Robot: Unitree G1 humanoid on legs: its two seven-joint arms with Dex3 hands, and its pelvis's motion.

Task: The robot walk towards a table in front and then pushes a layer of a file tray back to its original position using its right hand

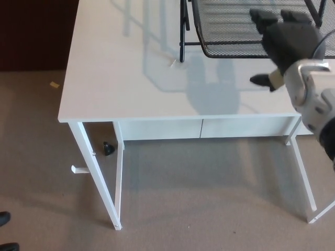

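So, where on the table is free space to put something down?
The white table is bare from its left edge to the file tray frame, and along the front edge. The back right is crowded: tray and right hand.

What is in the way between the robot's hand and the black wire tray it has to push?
Nothing visible. The right hand hangs open at the front edge of the mesh tray layer, with only bare white table nearby.

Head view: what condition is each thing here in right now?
file tray: mesh layer sticking out toward the table's front edge
right hand: open, fingers spread, raised before the tray layer, holding nothing
table: standing, tray resting on its top
left hand: fingertips just in view at the lower left edge
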